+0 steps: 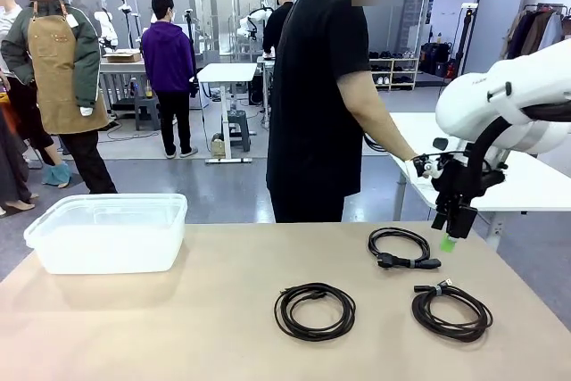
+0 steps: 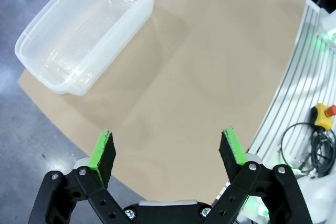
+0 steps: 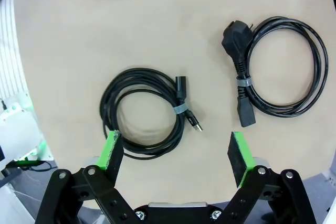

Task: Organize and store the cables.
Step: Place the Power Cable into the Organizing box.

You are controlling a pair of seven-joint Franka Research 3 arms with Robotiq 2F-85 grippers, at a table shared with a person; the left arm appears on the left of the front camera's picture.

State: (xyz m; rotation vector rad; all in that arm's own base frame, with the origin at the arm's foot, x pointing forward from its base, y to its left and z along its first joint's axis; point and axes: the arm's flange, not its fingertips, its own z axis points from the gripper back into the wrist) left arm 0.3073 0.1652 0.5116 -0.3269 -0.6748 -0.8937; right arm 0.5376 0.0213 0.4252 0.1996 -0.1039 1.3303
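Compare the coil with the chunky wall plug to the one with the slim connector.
The power cord ends in a chunky plug and a block socket; the slim-connector cable ends in small plugs. The power cord makes few loose loops; the slim-connector cable is wound in more, tighter turns. Both are black, grey-tied and flat on the table.

This is looking like a large lab hall; people (image 1: 169,60) are standing among white tables (image 1: 227,71) on a grey floor (image 1: 178,180); coats (image 1: 535,33) are hanging on a rack (image 1: 544,7).
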